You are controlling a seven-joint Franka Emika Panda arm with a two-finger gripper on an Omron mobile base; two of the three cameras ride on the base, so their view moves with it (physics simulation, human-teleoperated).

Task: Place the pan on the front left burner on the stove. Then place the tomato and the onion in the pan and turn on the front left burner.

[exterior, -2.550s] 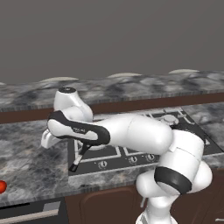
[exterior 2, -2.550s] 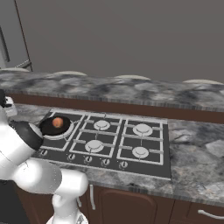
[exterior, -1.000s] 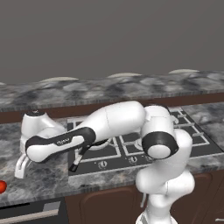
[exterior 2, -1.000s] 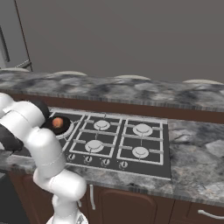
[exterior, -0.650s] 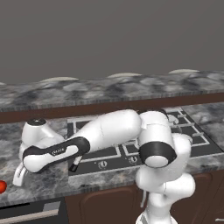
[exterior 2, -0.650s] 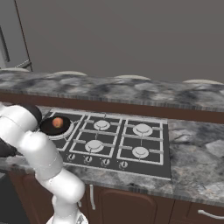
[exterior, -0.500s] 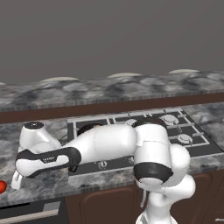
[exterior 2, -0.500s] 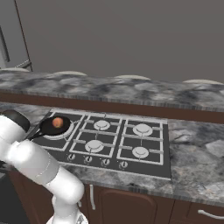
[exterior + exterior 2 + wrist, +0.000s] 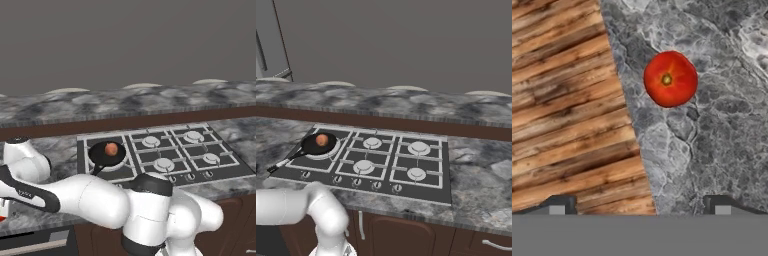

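The black pan (image 9: pixel 106 153) sits on the front left burner (image 9: pixel 320 153) of the stove (image 9: pixel 406 165), its thin handle (image 9: pixel 285 161) pointing toward the counter's front. The orange-tan onion (image 9: pixel 111 148) lies inside the pan (image 9: pixel 312 145). The bright red tomato (image 9: pixel 670 79) rests on the grey marble counter (image 9: pixel 712 140) close to its edge, and a red sliver of the tomato (image 9: pixel 1 218) shows at the far left. My gripper (image 9: pixel 641 205) hangs open over that counter edge, with the tomato ahead of the fingertips and slightly to the right, untouched.
A wooden floor (image 9: pixel 567 115) lies beyond the counter edge beside the tomato. The stove's other burners (image 9: pixel 418 148) and a row of knobs (image 9: pixel 356 182) lie to the pan's right. A raised marble ledge (image 9: pixel 130 100) runs behind the stove.
My arm has swung further left and lower, away from the stove toward the counter's left end. The pan and the onion in it have stayed put.
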